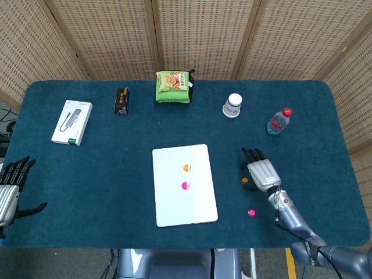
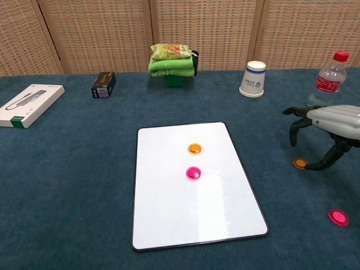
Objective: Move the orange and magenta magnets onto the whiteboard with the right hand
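Observation:
A whiteboard [image 1: 174, 203] [image 2: 169, 214] lies flat at the table's middle, with an orange magnet [image 1: 186, 168] [image 2: 194, 148] and a magenta magnet [image 1: 185, 186] [image 2: 193, 172] on it. To its right, on the blue cloth, sit a second orange magnet [image 1: 244, 181] [image 2: 300, 163] and a second magenta magnet [image 1: 251, 213] [image 2: 338, 217]. My right hand [image 1: 261, 169] [image 2: 326, 128] hovers over the loose orange magnet with fingers spread and curved down, holding nothing. My left hand [image 1: 11, 189] hovers open at the table's left edge.
Along the back stand a white box [image 1: 72, 122] [image 2: 29, 104], a small black box [image 1: 121, 100] [image 2: 104, 84], a green snack bag [image 1: 174, 86] [image 2: 172, 63], a paper cup [image 1: 233, 105] [image 2: 253, 79] and a water bottle [image 1: 278, 121] [image 2: 329, 77].

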Motion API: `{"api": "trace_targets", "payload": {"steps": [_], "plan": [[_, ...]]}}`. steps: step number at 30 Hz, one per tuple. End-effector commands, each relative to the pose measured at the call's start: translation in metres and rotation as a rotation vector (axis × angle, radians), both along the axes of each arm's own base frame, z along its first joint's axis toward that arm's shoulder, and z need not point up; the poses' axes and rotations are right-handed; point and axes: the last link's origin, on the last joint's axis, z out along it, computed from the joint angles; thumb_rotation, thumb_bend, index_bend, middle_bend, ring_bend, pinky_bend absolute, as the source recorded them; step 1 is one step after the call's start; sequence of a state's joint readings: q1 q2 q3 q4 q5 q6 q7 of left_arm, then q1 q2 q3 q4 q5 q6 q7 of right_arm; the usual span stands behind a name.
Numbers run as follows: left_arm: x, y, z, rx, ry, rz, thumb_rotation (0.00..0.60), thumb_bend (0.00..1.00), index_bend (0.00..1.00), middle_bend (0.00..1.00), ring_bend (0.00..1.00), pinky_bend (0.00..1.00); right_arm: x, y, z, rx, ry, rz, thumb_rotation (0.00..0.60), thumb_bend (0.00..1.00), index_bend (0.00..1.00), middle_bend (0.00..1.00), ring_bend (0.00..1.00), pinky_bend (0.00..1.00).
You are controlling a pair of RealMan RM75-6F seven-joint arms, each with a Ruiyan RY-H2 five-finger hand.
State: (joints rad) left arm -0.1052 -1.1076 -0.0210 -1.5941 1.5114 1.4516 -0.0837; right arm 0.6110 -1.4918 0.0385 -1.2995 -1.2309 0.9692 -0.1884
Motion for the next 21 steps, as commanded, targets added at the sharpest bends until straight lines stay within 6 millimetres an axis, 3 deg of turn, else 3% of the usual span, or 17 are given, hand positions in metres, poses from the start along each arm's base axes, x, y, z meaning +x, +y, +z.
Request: {"api": "trace_targets", "payload": {"steps": [1, 6, 21], "plan": [[0.0, 0.0, 0.0, 0.0, 0.0, 0.001, 0.6, 0.0, 0.0, 0.0, 0.0, 0.0, -0.01, 0.004, 0.0, 0.002, -0.002, -0.01, 0.6, 0.26, 0.4, 0.0, 0.0, 0.0], [0.0, 0.0, 0.0, 0.0, -0.001, 0.001, 0.6, 0.0, 0.0, 0.0, 0.0, 0.0, -0.013, 0.005, -0.002, 0.003, -0.002, 0.006, 0.6, 0.31, 0.4, 0.0, 0.0, 0.0], [0.0, 0.0, 0.0, 0.002, 0.001, 0.003, 0.6, 0.0, 0.0, 0.0, 0.0, 0.0, -0.007, 0.0, -0.015, 0.025, -0.01, 0.001, 0.6, 0.31, 0.41, 0.0, 0.0, 0.0]]}}
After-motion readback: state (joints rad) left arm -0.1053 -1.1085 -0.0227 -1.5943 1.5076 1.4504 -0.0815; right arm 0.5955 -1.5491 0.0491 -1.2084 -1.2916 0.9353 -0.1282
